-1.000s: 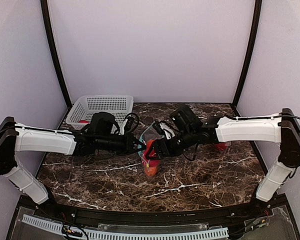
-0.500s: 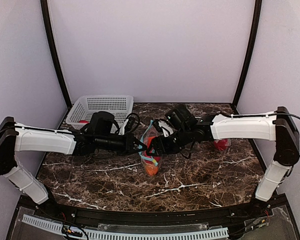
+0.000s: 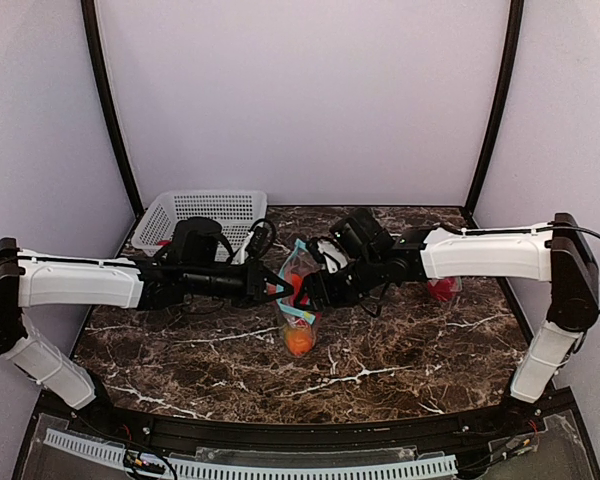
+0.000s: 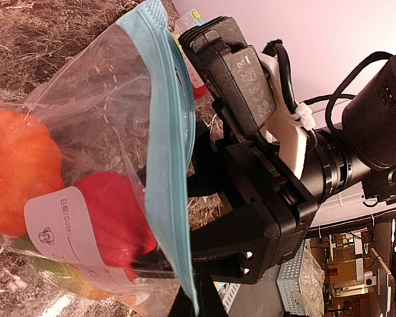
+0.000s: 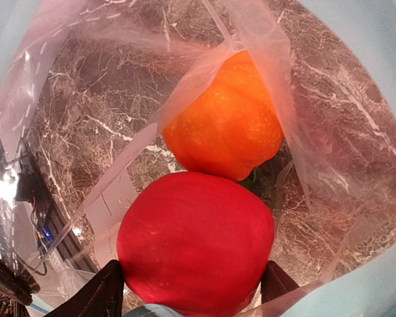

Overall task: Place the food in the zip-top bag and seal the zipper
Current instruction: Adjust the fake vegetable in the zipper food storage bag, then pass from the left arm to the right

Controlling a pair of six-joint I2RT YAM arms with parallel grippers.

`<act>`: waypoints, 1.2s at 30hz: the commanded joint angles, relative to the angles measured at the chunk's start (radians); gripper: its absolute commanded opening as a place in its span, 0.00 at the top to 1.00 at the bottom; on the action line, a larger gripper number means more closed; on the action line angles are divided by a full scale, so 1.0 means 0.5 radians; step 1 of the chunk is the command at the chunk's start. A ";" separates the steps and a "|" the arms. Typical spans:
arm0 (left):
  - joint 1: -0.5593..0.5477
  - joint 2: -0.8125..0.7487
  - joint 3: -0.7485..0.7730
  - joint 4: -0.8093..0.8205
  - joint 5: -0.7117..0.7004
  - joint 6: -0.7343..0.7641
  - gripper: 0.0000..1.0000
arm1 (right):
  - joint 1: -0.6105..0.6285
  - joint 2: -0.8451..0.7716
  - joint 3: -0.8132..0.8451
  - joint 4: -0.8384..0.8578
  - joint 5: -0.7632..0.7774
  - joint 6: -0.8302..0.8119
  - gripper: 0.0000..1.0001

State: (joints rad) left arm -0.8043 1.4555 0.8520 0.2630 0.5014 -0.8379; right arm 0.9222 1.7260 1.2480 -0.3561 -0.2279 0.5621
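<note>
Two fruits in or at zip-top bag (image 3: 298, 300), mid-frame above worktop (image 3: 180, 350): orange fruit (image 5: 224, 125) at bottom, red fruit (image 5: 195, 241) just inside mouth, gripped on both sides by right claw (image 3: 306, 293). Left claw (image 3: 272, 288) clenched on bag rim, holding mouth up. Left to do, likely: release red fruit, fetch second red piece (image 3: 441, 290) at right of frame, press blue zipper (image 4: 165, 165) closed.

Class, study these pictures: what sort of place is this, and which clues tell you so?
Probably a robot test booth, not a kitchen: plain lilac walls close in a marble-patterned table, and a left arm and right arm stand at its near edge.
</note>
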 commanded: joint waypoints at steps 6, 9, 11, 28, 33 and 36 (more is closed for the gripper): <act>-0.002 -0.121 0.025 -0.279 -0.236 0.158 0.99 | 0.003 -0.143 0.018 -0.033 -0.020 0.018 0.20; -0.002 -0.117 0.019 -0.328 -0.274 0.186 0.99 | 0.003 -0.262 0.026 -0.066 0.053 0.005 0.15; -0.002 -0.110 0.017 -0.333 -0.272 0.190 0.99 | -0.002 -0.307 0.044 -0.104 0.115 -0.013 0.14; -0.005 -0.111 0.017 -0.336 -0.267 0.180 0.99 | -0.017 -0.109 0.225 -0.115 0.144 -0.022 0.27; -0.008 -0.114 0.014 -0.336 -0.278 0.182 0.99 | -0.016 -0.025 0.288 -0.119 0.167 -0.010 0.44; -0.011 -0.115 0.014 -0.345 -0.290 0.188 0.99 | -0.011 0.001 0.310 -0.153 0.194 -0.005 0.58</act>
State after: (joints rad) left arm -0.8043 1.4296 0.8520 0.1162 0.3717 -0.7624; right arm 0.9157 1.7016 1.3720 -0.4191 -0.1547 0.5591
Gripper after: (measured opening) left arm 0.009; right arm 0.493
